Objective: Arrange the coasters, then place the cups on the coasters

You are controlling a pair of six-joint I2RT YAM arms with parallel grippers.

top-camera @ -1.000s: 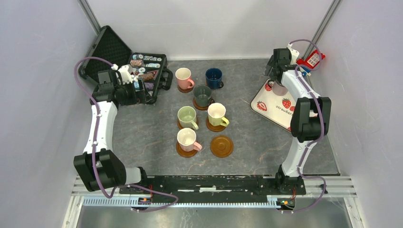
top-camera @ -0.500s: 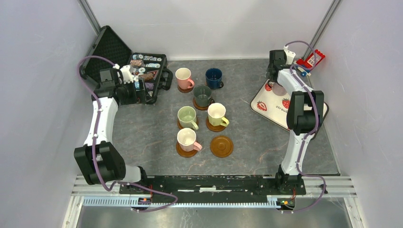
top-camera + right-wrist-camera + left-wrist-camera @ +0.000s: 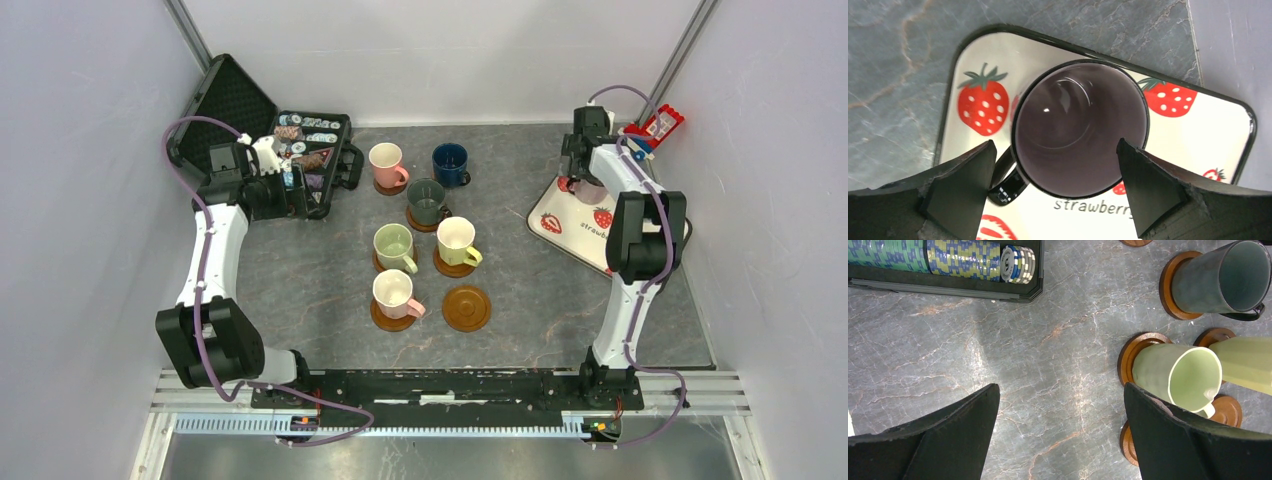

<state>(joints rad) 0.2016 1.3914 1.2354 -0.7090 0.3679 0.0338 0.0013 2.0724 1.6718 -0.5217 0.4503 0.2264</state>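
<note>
Six cups stand mid-table, all but the navy one on brown coasters: pink, navy, dark grey-green, light green, cream-yellow and pale pink-white. One coaster lies bare in front of them. A mauve-grey cup stands upright on the strawberry tray, its dark handle by my left finger. My right gripper is open just above it, one finger on each side of the rim. My left gripper hangs open over bare table, left of the light green cup.
An open black case of poker chips lies at the back left, close to my left gripper. A red toy sits in the back right corner. The tray lies askew near the right wall.
My right arm has moved lower over the tray, staying above the mauve-grey cup. The left arm moved a little. No cup or coaster has moved.
</note>
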